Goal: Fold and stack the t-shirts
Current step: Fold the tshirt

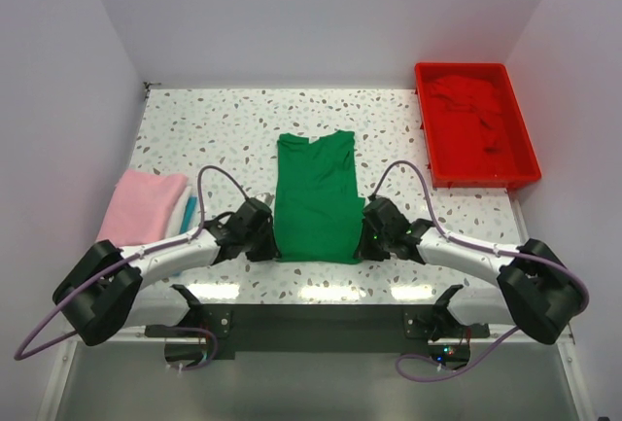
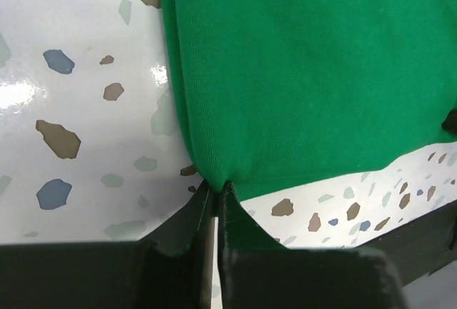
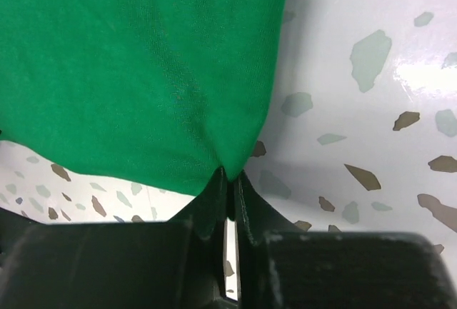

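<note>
The bright green t-shirt (image 1: 315, 195) lies flat in the table's middle as a long narrow rectangle, collar at the far end. My left gripper (image 1: 269, 243) is shut on its near left corner (image 2: 214, 170). My right gripper (image 1: 362, 243) is shut on its near right corner (image 3: 232, 163). The pink t-shirt (image 1: 142, 205) lies folded at the left edge. The red t-shirt (image 1: 466, 115) lies crumpled in the red tray (image 1: 526, 168) at the back right.
A teal strip of cloth (image 1: 188, 213) shows beside the pink shirt. White walls close in the table at the left, back and right. The speckled tabletop (image 1: 224, 129) is bare around the green shirt.
</note>
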### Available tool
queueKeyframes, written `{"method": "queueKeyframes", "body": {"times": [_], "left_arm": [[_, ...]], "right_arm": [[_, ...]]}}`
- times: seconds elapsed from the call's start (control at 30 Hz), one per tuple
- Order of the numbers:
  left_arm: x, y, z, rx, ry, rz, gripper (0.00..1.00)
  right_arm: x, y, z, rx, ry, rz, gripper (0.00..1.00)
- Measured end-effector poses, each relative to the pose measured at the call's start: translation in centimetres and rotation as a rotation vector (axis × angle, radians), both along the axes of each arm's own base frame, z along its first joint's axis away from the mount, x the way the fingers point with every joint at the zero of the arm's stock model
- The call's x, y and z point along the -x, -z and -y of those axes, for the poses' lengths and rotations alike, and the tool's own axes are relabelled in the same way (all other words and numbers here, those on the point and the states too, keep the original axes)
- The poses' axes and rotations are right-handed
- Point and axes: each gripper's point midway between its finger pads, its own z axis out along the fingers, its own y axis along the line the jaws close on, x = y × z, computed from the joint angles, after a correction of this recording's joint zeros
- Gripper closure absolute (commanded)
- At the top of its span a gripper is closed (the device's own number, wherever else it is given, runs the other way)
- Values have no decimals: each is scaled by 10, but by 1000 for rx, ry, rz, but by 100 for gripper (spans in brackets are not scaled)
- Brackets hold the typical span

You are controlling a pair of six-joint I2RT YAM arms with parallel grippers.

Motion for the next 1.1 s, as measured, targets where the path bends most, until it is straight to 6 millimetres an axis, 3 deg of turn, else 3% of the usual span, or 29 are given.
{"method": "queueKeyframes", "body": {"times": [0.17, 0.3, 0.43, 0.57, 0.7, 0.87, 1.1], "left_arm": [[8, -1, -1, -1, 10, -4, 100], [33, -6, -2, -5, 54, -15, 100], [48, -24, 0, 14, 81, 8, 100], [35, -55, 4, 30, 51, 72, 100], [5, -87, 12, 12, 19, 155, 100], [-51, -111, 10, -15, -50, 223, 100], [-150, -137, 15, -46, -152, 321, 100]], "right_arm": [[11, -1, 3, -4, -19, -19, 100], [37, -4, 12, -1, -68, -50, 100], [55, -19, 19, -6, -119, -35, 100], [49, -44, 23, 24, -128, 7, 100], [21, -74, 24, 98, -113, 91, 100], [-30, -103, 21, 131, -62, 144, 100], [-139, -133, 3, 117, 22, 208, 100]]}}
